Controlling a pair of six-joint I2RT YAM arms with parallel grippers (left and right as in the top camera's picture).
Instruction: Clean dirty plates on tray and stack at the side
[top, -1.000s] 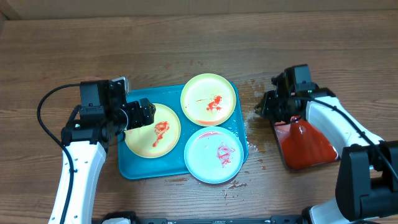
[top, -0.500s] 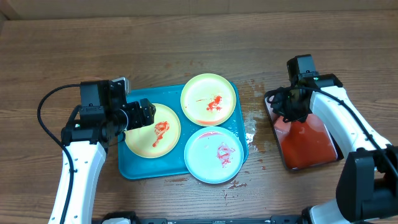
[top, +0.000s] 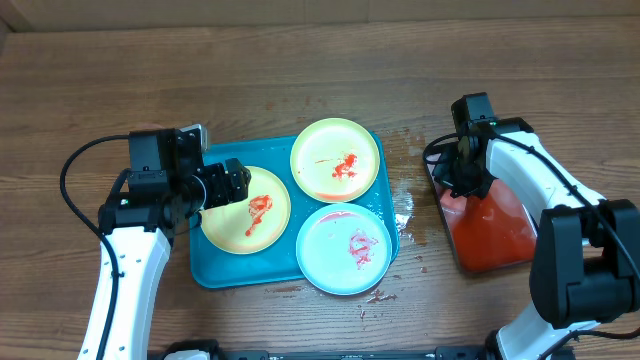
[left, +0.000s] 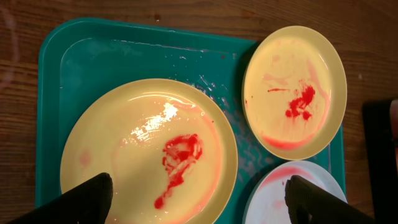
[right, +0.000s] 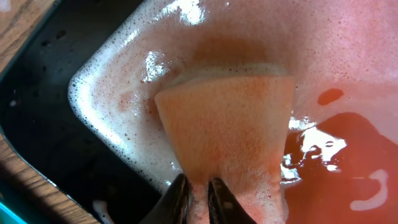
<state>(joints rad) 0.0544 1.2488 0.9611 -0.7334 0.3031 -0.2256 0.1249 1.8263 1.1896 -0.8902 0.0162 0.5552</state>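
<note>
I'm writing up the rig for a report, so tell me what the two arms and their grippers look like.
The left arm and right arm are white shells joined by boxy black joint housings. A thin black cable loops beside the left arm. The left gripper and right gripper have black fingers. No markings show.

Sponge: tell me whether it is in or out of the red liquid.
In. The sponge, pinched by the right fingers, has its far end sunk in the black tray's pink foam.

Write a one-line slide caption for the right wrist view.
Right gripper pinches an orange sponge dipped in foamy red liquid in the black tray.
</note>
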